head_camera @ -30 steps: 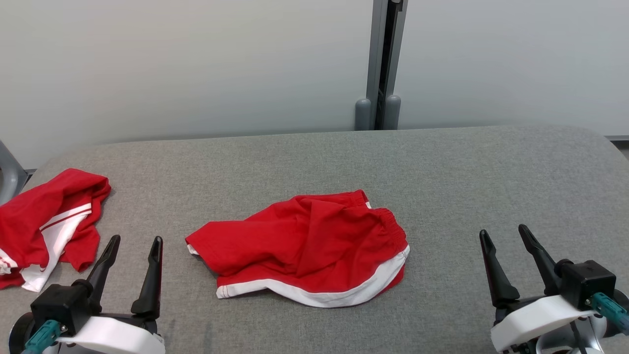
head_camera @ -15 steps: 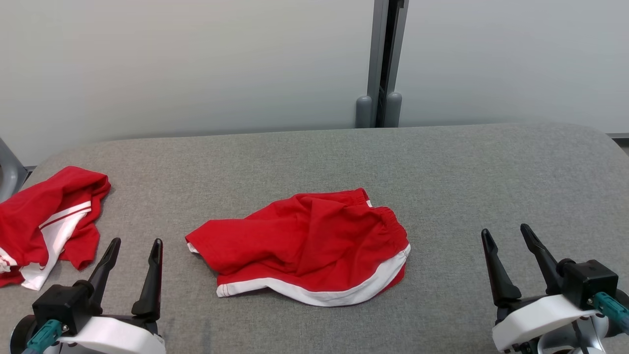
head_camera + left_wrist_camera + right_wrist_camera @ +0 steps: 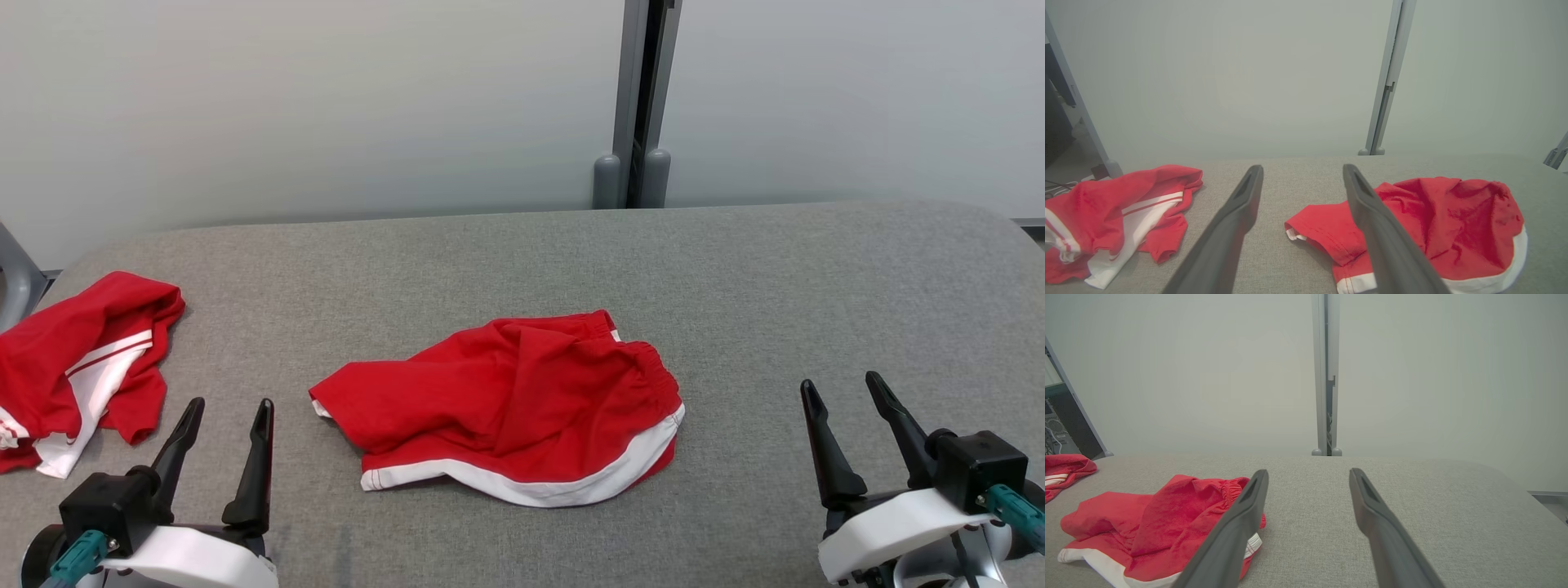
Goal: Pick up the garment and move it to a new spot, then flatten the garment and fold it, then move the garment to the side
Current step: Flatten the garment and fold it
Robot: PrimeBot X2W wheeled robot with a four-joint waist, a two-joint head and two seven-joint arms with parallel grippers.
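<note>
Head view | garment point(image 3: 506, 408) between left hand point(image 3: 230, 404) and right hand point(image 3: 839, 380) | untouched

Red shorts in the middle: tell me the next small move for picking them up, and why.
Probably reach the left hand forward and inward toward the near-left leg corner of the red shorts. Both it and the right hand sit open and apart from the fabric, which lies crumpled, so nothing is gripped yet. The left hand looks nearer to an edge.
</note>
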